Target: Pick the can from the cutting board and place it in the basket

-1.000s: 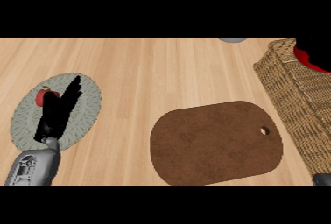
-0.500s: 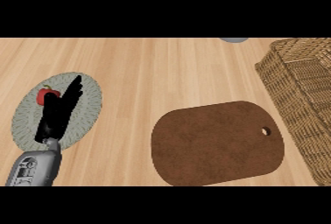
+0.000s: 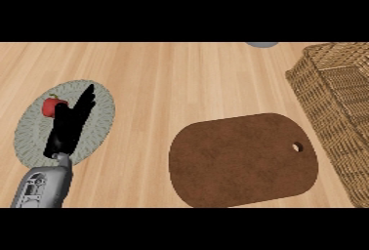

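Left hand: fingers straight, holding nothing, over plate.
Red fruit: on plate, beside fingers.
Cutting board: bare, beside basket.

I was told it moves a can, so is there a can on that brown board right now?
No, the cutting board lies bare, with no can anywhere on it.

Only the left hand shows, at the near left of the scene. Its grey forearm rises from the lower edge and leans slightly right. The black hand stands edge-on, fingers straight and close together, pointing to the far side, holding nothing.
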`<state>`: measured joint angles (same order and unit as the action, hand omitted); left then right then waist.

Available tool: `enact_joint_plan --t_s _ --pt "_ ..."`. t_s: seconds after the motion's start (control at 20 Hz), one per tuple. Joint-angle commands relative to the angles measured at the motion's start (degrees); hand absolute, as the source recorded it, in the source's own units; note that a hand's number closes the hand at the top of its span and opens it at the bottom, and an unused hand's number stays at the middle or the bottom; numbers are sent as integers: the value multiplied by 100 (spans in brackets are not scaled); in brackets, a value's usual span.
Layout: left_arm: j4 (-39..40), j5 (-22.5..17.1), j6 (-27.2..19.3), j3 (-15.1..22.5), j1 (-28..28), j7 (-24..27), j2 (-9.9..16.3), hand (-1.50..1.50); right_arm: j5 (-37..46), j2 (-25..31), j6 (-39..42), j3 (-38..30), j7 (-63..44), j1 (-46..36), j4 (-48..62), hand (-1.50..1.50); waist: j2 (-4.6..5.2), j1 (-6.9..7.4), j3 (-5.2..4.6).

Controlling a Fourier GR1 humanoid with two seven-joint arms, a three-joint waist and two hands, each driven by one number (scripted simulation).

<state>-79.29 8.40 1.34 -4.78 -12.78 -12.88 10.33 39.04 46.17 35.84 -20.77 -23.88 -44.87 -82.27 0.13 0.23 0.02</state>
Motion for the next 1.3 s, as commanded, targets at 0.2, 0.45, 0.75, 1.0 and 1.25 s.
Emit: enact_joint_plan --t_s 0.2,0.45,0.75,1.0,1.25 --pt "-288 -179 251 -147 -97 -431 191 0 -18 296 -398 -142 1176 416 900 150 -9 8 -1" --pt "-28 7 78 -70 0 35 50 0 390 -128 -1363 145 1792 686 1826 150 15 56 0" --pt "1 -4 87 -74 -9 -27 20 0 -198 -552 -1328 -450 1386 771 2169 -150 -4 8 0" --pt "-88 26 105 -75 140 148 29 0 -362 -763 -1870 -543 1964 1030 2238 -150 -8 1 -1" --pt "-3 76 50 -18 -35 -22 -48 0 -741 -695 -2493 -1148 2237 604 2581 -150 5 11 1"
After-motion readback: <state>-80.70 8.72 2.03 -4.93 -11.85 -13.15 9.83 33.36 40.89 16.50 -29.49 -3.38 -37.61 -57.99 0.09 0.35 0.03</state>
